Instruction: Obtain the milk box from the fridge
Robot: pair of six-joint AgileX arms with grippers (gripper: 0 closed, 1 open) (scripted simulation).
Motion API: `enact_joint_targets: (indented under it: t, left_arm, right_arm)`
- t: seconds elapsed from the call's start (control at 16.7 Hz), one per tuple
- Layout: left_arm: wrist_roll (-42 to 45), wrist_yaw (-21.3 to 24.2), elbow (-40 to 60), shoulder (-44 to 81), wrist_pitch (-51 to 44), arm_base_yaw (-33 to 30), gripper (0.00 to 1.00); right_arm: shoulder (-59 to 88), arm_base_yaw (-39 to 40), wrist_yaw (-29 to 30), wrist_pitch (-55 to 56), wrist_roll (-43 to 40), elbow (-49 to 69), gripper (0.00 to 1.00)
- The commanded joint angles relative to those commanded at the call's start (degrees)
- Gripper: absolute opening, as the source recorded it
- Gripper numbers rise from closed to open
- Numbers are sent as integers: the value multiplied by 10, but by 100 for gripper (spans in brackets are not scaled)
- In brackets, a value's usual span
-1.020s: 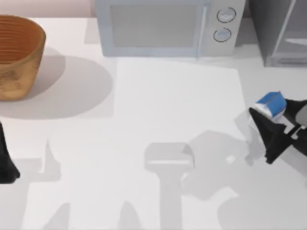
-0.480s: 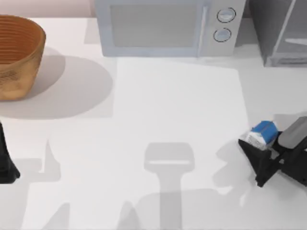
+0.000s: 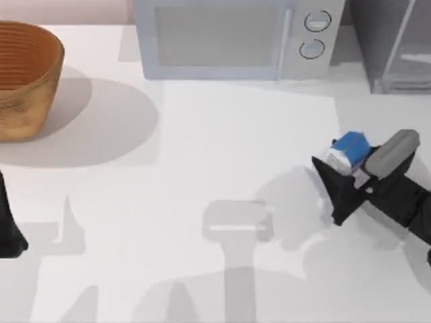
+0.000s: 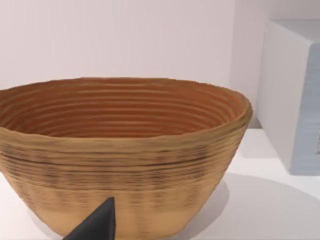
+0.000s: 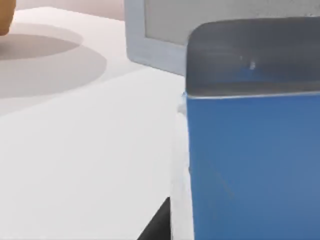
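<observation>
While the left gripper sits parked at the bench's left edge, fingers unclear, the right gripper holds the milk box pinched above the bench's right side, outside the fridge; likely light, crushable, best gripped across its flat sides.

Overhead camera looking down, left wrist near basket, right wrist against milk box

Ribbed woven wicker basket, smooth matt white table, glassy translucent fridge door
</observation>
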Motion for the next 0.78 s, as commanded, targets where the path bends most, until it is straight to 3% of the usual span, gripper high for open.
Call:
enact_joint_targets:
  t: [0.36, 0.78]
  left_arm:
    - [0, 0, 0, 0, 0, 0, 100]
    - [0, 0, 0, 0, 0, 0, 100]
  right_arm:
    - [-7, 15, 13, -1, 2, 21, 0]
    - [-7, 15, 13, -1, 2, 21, 53]
